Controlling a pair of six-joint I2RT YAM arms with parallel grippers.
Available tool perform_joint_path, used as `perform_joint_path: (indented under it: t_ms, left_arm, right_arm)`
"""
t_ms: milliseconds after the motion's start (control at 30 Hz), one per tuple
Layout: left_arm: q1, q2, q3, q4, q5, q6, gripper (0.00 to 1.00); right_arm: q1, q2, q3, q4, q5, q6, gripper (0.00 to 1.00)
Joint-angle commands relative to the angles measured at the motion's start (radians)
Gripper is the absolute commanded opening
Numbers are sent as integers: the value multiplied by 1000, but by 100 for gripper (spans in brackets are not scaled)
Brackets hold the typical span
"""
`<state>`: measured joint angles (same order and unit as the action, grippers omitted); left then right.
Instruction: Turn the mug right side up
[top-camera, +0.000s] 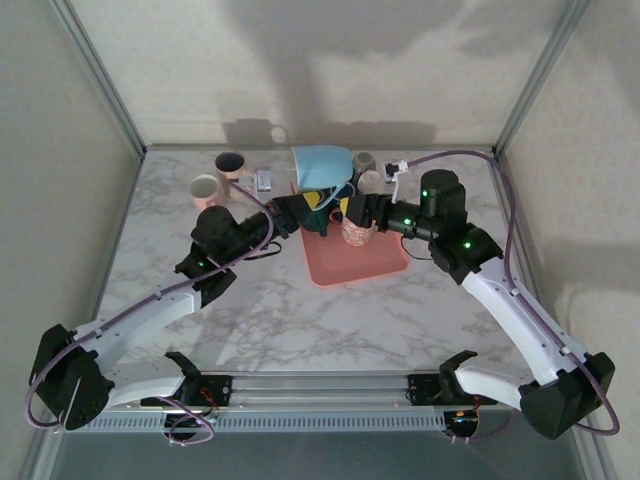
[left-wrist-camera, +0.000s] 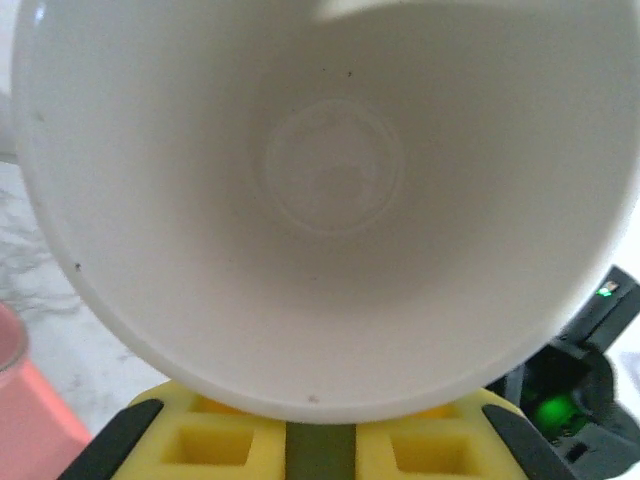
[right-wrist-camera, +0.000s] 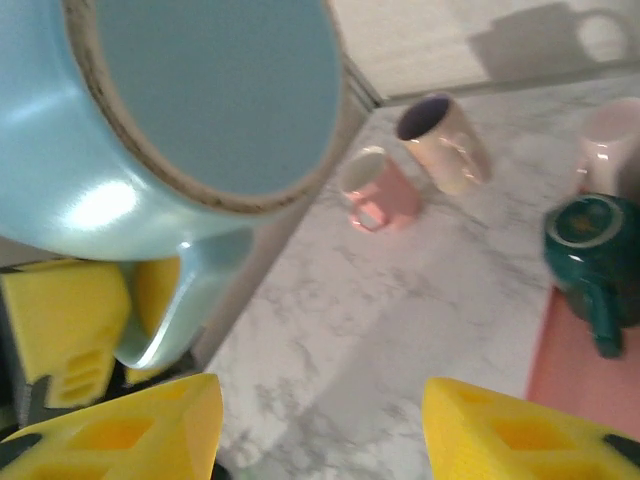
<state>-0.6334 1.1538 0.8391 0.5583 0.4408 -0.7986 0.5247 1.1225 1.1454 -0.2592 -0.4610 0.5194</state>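
While left end effector (top-camera: 303, 207) pinches mug (top-camera: 322, 166) handle, marble table (top-camera: 260, 320) bare nearside

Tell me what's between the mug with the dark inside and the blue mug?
The left arm's wrist camera, seen in the top view between the dark-inside mug and the blue mug.

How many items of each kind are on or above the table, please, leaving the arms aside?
Mugs: 10 (light blue mug; green mug; patterned mug; seven others)
Tray: 1
Total: 11
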Motion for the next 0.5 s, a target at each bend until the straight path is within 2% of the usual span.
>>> perform_joint_path:
  t_ms: [0,233,467]
  left_arm:
    - [-3,-48,64,-135,-73,139,0]
    - [-2,-72,126,-476,-247,267,0]
    - [-2,-78,158,-712,-417,297,0]
  right_arm:
    - [-8,-14,51,-179,107,-100,57]
    - [-14,21,60,-263,184,-133,58]
    - [-15,108,97,-325,225,-154,60]
